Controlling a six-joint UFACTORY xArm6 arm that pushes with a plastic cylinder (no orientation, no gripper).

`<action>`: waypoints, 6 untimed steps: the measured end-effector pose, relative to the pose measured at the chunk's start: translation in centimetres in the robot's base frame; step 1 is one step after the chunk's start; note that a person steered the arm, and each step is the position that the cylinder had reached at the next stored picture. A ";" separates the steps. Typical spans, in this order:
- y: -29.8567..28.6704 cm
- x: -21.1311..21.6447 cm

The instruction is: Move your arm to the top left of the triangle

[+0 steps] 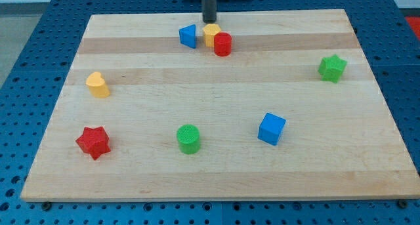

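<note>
On the wooden board (216, 120) over a blue pegboard (39, 48), my tip (209, 21) touches nothing. Just below it sit the blue triangle (188, 36) and yellow block (210, 35); it has no fingers.

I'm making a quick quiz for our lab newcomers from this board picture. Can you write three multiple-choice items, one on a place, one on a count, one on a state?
1. Where is my tip?
A. Near the view's top, just up and right of the blue triangle
B. Beside the blue cube
C. At the view's bottom left

2. How many blocks are red?
A. One
B. Two
C. Three

3. How do the red cylinder and the yellow block behind it stand?
A. Far apart
B. Stacked
C. Close together, seemingly touching

Answers:
1 A, the rod ends by the top edge above the triangle.
2 B, the cylinder and the red star.
3 C, no gap shows between them.
</note>
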State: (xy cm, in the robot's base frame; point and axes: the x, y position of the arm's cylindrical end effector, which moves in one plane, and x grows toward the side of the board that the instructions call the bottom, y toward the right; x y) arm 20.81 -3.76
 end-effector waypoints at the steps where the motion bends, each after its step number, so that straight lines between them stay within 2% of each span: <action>1: -5.6 0.0; 2: -8.2 0.4; 3: -8.9 4.9; 4: -8.8 5.2; 5: -4.7 5.2; 6: -3.5 5.2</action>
